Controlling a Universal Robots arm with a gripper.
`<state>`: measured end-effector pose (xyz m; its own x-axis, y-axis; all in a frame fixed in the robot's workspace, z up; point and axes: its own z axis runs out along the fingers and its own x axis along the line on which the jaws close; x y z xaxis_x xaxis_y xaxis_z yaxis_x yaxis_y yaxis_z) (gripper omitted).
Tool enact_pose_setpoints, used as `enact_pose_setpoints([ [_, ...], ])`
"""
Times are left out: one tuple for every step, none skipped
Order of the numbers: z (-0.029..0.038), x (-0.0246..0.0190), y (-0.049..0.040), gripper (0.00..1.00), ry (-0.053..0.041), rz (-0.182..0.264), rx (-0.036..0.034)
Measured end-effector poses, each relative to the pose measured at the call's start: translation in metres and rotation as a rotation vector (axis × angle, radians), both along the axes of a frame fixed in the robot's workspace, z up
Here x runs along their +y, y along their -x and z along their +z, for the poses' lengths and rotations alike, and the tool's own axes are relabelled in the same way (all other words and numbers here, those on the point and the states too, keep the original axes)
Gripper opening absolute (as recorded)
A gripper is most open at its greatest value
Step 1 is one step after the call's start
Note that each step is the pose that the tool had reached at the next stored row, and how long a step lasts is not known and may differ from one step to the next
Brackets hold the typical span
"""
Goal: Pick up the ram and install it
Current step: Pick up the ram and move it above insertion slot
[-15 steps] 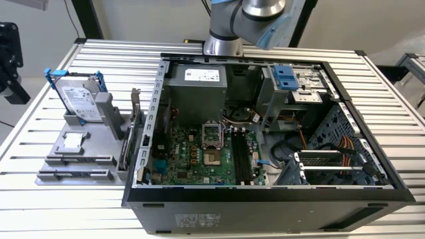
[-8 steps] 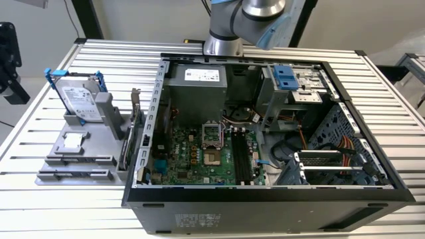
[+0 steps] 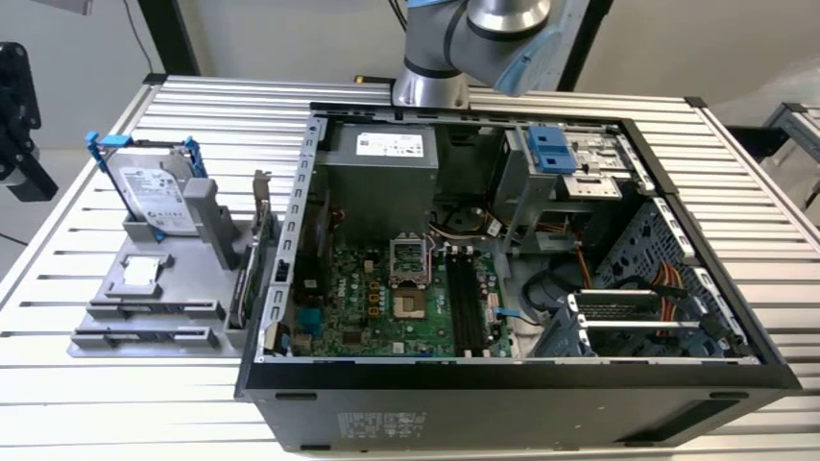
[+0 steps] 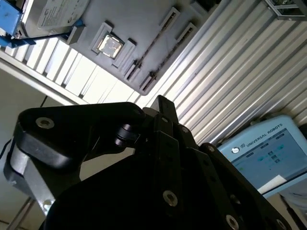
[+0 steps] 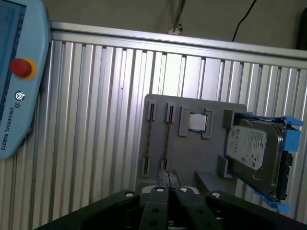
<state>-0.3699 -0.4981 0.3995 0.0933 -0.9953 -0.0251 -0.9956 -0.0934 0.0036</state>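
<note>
In gray holder (image 5: pixel 192 158): ram (image 5: pixel 149 139) on edge, hard drive (image 5: pixel 252 151), chip (image 5: pixel 197 122).

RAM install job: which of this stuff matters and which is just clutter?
In the job:
- ram, held in the grey holder
- black motherboard slots in the open case
- gripper, above the holder

Lying about:
- hard drive in its blue frame
- processor chip on the holder
- teach pendant
</note>
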Motion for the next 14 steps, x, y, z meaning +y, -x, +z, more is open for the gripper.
enact_pose_setpoints([
  [0.0000, 0.0000, 0.0000, 0.00, -0.0001, 0.001, 0.0000],
  [0.0000, 0.0000, 0.0000, 0.00, 0.0000, 0.002, 0.0000],
  [0.0000, 0.0000, 0.0000, 0.00, 0.0000, 0.003, 0.0000],
  [0.0000, 0.0000, 0.0000, 0.00, 0.0000, 0.003, 0.0000],
  [0.0000, 0.0000, 0.0000, 0.00, 0.0000, 0.004, 0.0001],
  [0.0000, 0.0000, 0.0000, 1.00, 0.0000, 0.005, 0.0001],
  [0.0000, 0.0000, 0.0000, 1.00, 0.0000, 0.006, 0.0000],
  [0.0000, 0.0000, 0.0000, 1.00, -0.0001, 0.007, 0.0000],
  [0.0000, 0.0000, 0.0000, 1.00, 0.0000, 0.008, 0.0000],
  [0.0000, 0.0000, 0.0000, 1.00, -0.0001, 0.009, 0.0000],
  [0.0000, 0.0000, 0.0000, 1.00, 0.0000, 0.010, 0.0000],
  [0.0000, 0.0000, 0.0000, 1.00, 0.0000, 0.010, 0.0001],
  [0.0000, 0.0000, 0.0000, 1.00, 0.0000, 0.011, 0.0000],
  [0.0000, 0.0000, 0.0000, 1.00, 0.0000, 0.012, 0.0000],
])
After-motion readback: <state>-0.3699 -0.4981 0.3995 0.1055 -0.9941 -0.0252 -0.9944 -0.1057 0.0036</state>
